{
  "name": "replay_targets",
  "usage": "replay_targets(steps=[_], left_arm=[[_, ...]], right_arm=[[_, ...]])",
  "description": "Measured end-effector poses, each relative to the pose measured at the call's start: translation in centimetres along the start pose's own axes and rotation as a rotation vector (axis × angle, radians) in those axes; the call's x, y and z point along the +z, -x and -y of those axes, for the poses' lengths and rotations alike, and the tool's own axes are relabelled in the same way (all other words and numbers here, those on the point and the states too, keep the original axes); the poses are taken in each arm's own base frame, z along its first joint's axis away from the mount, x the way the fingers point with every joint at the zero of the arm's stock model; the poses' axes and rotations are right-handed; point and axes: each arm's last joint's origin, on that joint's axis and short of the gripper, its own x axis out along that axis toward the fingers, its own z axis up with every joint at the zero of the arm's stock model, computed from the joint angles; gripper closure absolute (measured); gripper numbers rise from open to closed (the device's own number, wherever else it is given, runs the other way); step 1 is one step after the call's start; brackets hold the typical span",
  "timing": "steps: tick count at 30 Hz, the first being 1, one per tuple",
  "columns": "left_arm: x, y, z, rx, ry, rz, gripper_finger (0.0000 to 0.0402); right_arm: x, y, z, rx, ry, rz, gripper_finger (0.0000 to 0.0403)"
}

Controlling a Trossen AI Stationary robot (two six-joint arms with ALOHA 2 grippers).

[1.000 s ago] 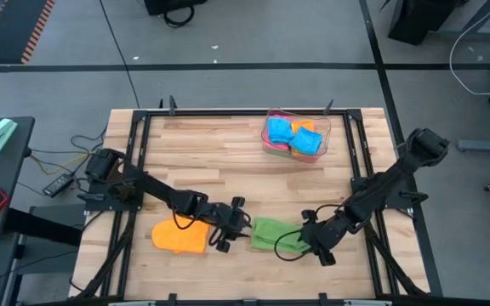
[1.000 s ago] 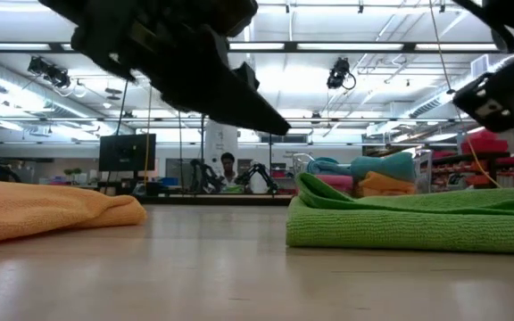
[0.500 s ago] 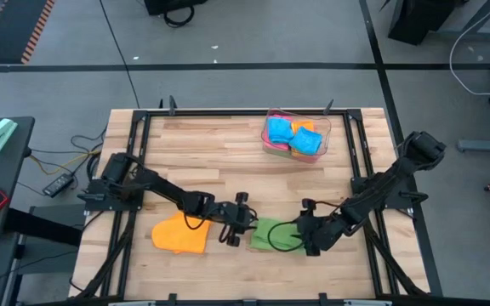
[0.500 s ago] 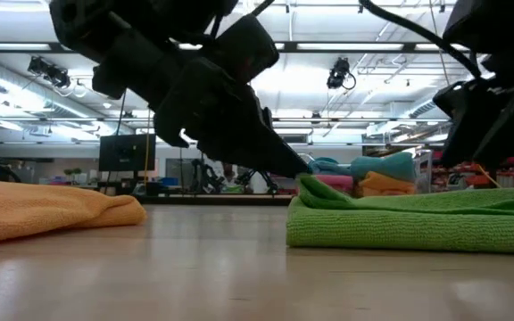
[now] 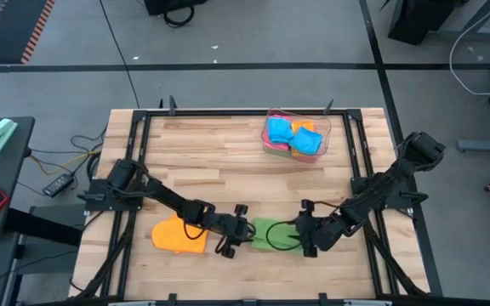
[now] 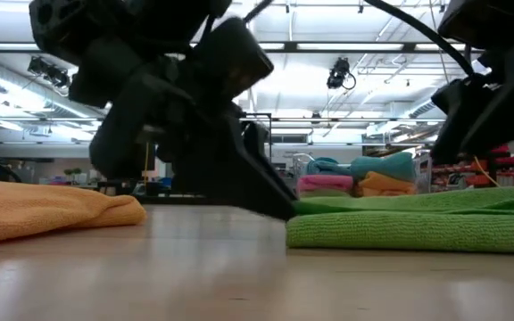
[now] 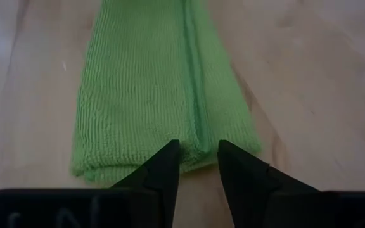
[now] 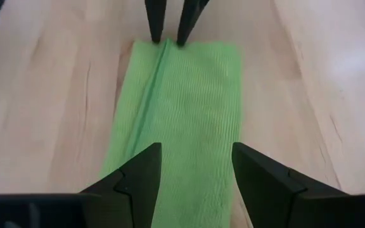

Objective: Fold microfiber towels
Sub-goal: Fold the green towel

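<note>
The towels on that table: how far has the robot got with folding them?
One orange towel lies folded near the table's front edge. The green towel, folded into a strip, is in hand: the left gripper and the right gripper stand open at its opposite ends. More towels still wait in the clear tray.

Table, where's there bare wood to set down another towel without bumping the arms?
Bare: the table's far left stretch, between the tray and the left frame. Crowded: the near edge, where the left gripper and right gripper flank the green towel, the orange towel alongside.
</note>
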Motion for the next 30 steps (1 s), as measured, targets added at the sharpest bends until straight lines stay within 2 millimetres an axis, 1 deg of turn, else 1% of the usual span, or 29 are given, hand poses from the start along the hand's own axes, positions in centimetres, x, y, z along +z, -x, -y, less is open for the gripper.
replay_targets(steps=[5,10,13,16,21,26,30], left_arm=[[-0.4,-0.3,0.2,-0.006,0.032,-0.010,0.0284],[0.1,-0.2,1.2,-0.063,0.024,0.041,0.0287],[0.3,-0.1,2.0,-0.099,0.014,0.054,0.0291],[0.3,0.1,2.7,-0.117,-0.003,0.056,0.0291],[0.5,0.3,3.7,-0.138,-0.066,0.070,0.0290],[1.4,1.1,4.2,-0.134,-0.151,0.108,0.0296],[2.0,1.8,4.1,-0.001,-0.278,0.097,0.0293]], right_arm=[[0.7,-0.1,0.1,-0.025,-0.087,0.073,0.0202],[1.2,-0.5,0.0,-0.038,-0.145,0.138,0.0202],[1.0,-1.0,-0.2,-0.040,-0.169,0.142,0.0202],[0.4,-1.8,-0.4,-0.053,-0.181,0.118,0.0202],[-0.6,-3.1,-0.9,-0.026,-0.204,0.078,0.0202],[-1.1,-3.2,-1.6,-0.001,-0.189,0.072,0.0202],[-0.8,-2.5,-1.9,0.022,-0.191,0.089,0.0202]])
